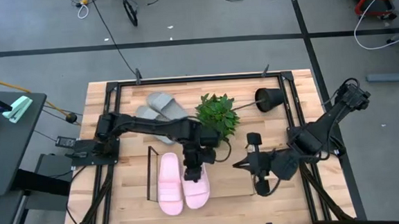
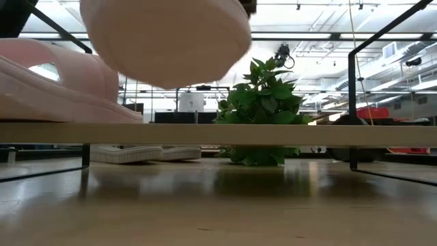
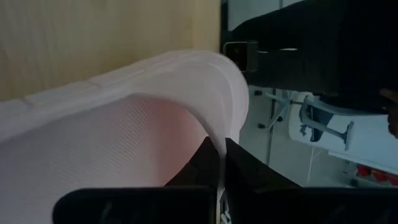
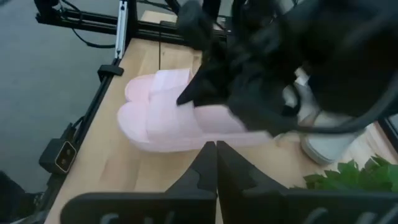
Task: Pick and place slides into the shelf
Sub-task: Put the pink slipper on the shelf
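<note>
grey slides: partly covered by the left arm
second pink slide: heel end hidden under the left pincer
low view: near pink slide blurred, cut off at top

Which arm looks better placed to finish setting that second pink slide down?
Left. Its gripper is shut on the second pink slide, in the air beside the first on the shelf. The right gripper is shut, off to the side.

One pink slide lies on the shelf, the other is held in the air above it, pinched by its strap in the left gripper, two grey slides well beyond it.
</note>
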Controlling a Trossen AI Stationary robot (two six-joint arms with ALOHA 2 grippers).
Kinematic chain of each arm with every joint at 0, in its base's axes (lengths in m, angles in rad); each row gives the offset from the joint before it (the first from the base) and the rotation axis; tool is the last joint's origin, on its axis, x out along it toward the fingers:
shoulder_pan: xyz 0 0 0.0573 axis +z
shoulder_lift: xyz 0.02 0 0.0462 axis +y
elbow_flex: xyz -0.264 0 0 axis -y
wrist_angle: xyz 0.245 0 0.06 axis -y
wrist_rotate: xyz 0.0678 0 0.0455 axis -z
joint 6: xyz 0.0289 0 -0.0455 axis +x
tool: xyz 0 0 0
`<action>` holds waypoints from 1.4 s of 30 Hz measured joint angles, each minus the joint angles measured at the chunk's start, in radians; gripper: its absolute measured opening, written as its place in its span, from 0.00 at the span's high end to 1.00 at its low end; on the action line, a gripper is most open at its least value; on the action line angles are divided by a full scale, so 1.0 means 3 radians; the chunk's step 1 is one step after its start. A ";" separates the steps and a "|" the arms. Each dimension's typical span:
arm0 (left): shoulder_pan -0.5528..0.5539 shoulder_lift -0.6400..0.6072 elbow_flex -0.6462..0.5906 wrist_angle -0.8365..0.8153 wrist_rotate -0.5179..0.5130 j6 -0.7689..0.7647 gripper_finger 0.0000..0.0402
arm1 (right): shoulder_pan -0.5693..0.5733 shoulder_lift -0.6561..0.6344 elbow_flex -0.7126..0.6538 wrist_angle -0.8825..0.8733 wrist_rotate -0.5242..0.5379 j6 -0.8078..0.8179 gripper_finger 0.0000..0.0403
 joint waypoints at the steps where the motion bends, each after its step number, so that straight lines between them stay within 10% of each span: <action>1: -0.0010 0.0039 -0.0002 0.0013 -0.0004 -0.0032 0.97 | 0.0033 0.0000 0.0000 0.0000 0.0043 0.0008 1.00; 42: -0.0070 0.0251 -0.0003 0.0085 0.0178 -0.0366 0.95 | 0.0158 0.0009 0.0000 -0.0014 0.0139 -0.0008 1.00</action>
